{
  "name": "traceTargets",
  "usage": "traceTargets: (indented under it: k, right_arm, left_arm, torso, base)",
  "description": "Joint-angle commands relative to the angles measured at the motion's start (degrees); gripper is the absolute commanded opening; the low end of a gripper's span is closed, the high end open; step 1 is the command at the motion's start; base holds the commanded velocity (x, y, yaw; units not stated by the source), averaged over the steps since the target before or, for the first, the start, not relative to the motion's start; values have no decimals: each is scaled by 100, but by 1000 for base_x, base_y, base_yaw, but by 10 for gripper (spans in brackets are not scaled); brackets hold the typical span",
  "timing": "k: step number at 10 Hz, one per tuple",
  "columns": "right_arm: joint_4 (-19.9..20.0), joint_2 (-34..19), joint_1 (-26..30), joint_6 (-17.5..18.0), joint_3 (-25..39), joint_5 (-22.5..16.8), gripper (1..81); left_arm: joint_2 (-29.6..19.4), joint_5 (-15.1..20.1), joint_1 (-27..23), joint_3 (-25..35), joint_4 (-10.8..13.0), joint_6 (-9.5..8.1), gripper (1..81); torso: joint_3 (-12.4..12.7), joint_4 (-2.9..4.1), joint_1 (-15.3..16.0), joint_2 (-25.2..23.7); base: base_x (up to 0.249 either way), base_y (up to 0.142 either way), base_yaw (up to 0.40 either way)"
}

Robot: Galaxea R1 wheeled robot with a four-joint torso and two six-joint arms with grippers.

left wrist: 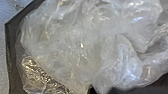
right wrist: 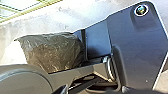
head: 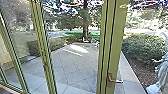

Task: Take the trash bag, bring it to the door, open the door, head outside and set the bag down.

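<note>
The door's green-yellow frame (head: 108,47) stands upright in the head view, with a lever handle (head: 115,80) low on it. Crumpled, clear whitish plastic of the trash bag (left wrist: 82,45) lies close to the camera in the left wrist view, over a darker backing. In the right wrist view a dark, bulging trash bag (right wrist: 55,51) is beside the robot's own dark plate, with a bright white part at its far end. What holds the bag up, if anything, cannot be made out.
Glass panes with a slanted post (head: 42,47) are to the left of the door frame. Beyond the glass lies a paved yard (head: 75,65), with a hedge (head: 143,47), a tree trunk (head: 85,22) and a pale, unclear shape (head: 161,72) at the right.
</note>
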Motion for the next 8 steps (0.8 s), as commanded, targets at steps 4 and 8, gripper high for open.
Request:
traceTargets:
  k: [4,8]
  right_arm:
    - [-21,-1663,279,-7,2007,95,811]
    - [-12,-2855,507,-7,3472,103,811]
  left_arm:
    - [17,412,-340,3,8,3,10]
    - [43,394,-339,3,8,3,10]
  torso:
    - [0,0,0,0]
    - [0,0,0,0]
  base:
    - [0,0,0]
    - [0,0,0]
